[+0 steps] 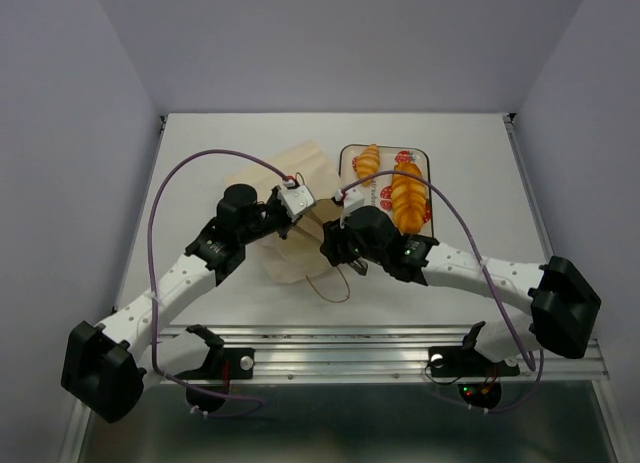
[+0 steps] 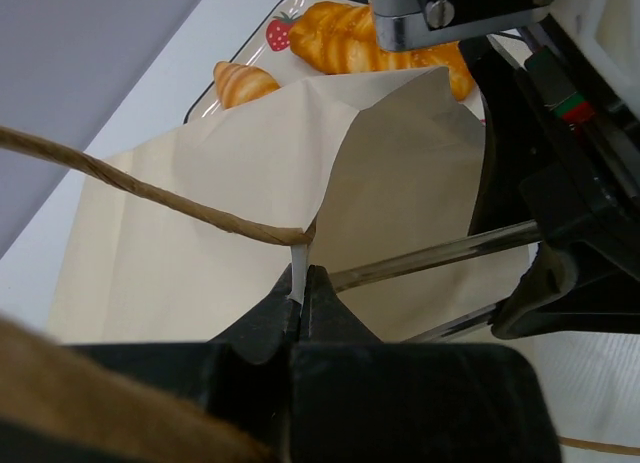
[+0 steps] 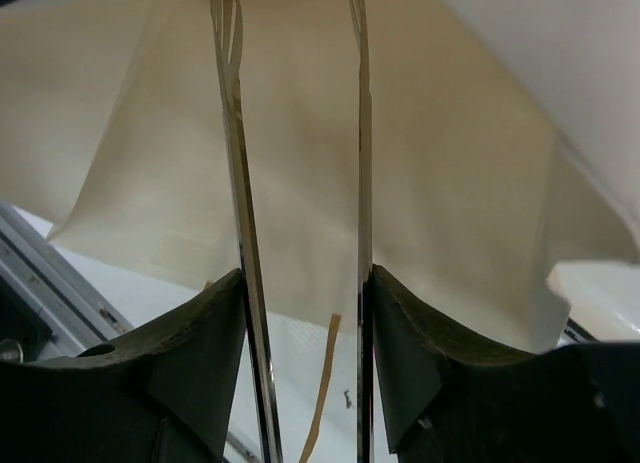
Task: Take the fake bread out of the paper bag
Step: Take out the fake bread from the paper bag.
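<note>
The cream paper bag point(image 1: 272, 198) lies on the table with its mouth toward the arms. My left gripper point(image 1: 292, 215) is shut on the edge of the mouth point(image 2: 300, 273) and holds it open; a cord handle point(image 2: 150, 195) hangs from there. My right gripper point(image 1: 314, 235) is open around a pair of metal tongs, and their two long arms reach into the bag point(image 3: 450, 183) with nothing between them. A long ridged loaf point(image 1: 408, 199) and a small croissant point(image 1: 368, 161) lie on the strawberry-print tray point(image 1: 350, 159). The third pastry is hidden.
The tray stands just right of the bag, behind my right wrist. A loose cord loop point(image 1: 331, 287) lies on the table in front of the bag. A metal rail point(image 1: 400, 345) runs along the near edge. Walls close in on both sides.
</note>
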Available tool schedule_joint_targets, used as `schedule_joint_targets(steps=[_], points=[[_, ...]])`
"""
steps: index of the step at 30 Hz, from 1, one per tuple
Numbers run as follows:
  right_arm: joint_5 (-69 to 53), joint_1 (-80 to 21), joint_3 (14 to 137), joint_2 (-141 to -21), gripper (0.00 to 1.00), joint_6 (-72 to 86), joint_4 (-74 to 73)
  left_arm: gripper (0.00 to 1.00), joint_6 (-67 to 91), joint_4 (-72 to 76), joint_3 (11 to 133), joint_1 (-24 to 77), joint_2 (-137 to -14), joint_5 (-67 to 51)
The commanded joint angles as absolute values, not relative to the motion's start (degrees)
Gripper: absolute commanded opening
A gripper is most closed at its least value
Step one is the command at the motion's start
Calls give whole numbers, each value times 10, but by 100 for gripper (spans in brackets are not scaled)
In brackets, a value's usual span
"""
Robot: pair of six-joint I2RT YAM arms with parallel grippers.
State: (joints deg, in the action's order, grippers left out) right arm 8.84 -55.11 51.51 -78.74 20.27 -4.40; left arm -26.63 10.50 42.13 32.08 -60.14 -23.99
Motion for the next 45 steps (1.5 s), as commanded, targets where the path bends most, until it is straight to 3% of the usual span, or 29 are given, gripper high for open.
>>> schedule_joint_targets(steps=[1, 21, 34, 45], points=[[130, -553, 548, -812, 56, 172, 45, 0, -259, 134, 431, 318, -577, -250], [139, -553, 534, -909, 58, 235, 187, 0, -242, 150, 434, 319, -591, -230], [157, -558, 502, -889, 58, 264, 189, 0, -163, 134, 509, 318, -669, -155], [142, -558, 518, -925, 58, 279, 201, 0, -161, 140, 506, 318, -642, -188]])
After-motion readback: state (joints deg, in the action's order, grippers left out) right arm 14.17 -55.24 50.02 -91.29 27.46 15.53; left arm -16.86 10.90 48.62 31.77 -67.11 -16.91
